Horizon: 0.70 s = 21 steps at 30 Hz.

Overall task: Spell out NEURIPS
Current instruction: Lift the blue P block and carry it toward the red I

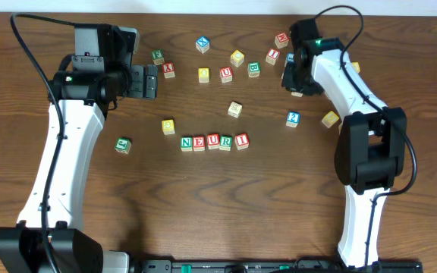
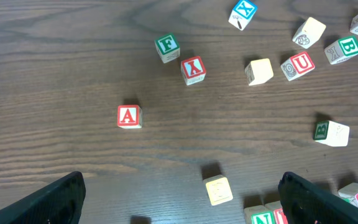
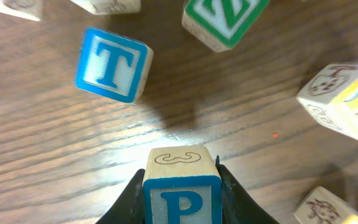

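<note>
Five cubes stand in a row reading N (image 1: 187,142), E (image 1: 199,142), U (image 1: 212,142), R (image 1: 226,142), I (image 1: 241,140) at the table's middle. My right gripper (image 1: 294,82) is at the back right, shut on a blue P cube (image 3: 182,198) held just above the wood between its fingers (image 3: 182,182). My left gripper (image 1: 152,81) is open and empty at the back left; its fingers (image 2: 191,205) frame a yellow-faced cube (image 2: 218,190), which lies left of the row (image 1: 168,126). The N's green face (image 2: 263,218) shows at the left wrist view's bottom edge.
Loose cubes lie across the back: red A (image 2: 128,116), green F (image 2: 166,47), red X (image 2: 193,70), a red U (image 2: 298,64), green B (image 2: 344,50), blue X (image 2: 243,12). A blue T (image 3: 112,64) and a green cube (image 3: 225,18) lie near the right gripper. A green cube (image 1: 123,145) sits left.
</note>
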{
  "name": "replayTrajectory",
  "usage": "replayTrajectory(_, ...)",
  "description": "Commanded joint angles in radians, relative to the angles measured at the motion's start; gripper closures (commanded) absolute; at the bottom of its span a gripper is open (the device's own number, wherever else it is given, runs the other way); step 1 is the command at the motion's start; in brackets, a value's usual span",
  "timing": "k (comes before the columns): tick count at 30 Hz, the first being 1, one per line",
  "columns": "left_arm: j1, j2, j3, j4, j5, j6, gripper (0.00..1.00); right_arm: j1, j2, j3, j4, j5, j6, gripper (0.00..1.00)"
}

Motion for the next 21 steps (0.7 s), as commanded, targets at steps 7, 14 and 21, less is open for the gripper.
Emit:
replayTrajectory(7, 0.003, -0.004, 0.026, 0.000, 0.006, 0.010, 0.02, 0.031, -0.027, 0.111, -0.098, -0.006, -0.065, 0.83)
replayTrajectory(14, 0.003, -0.004, 0.026, 0.000, 0.006, 0.010, 0.02, 0.089, -0.085, 0.111, -0.173, -0.006, -0.068, 0.87)
replayTrajectory(21, 0.003, -0.004, 0.026, 0.000, 0.006, 0.010, 0.02, 0.149, -0.110, 0.111, -0.245, -0.006, -0.089, 0.90)
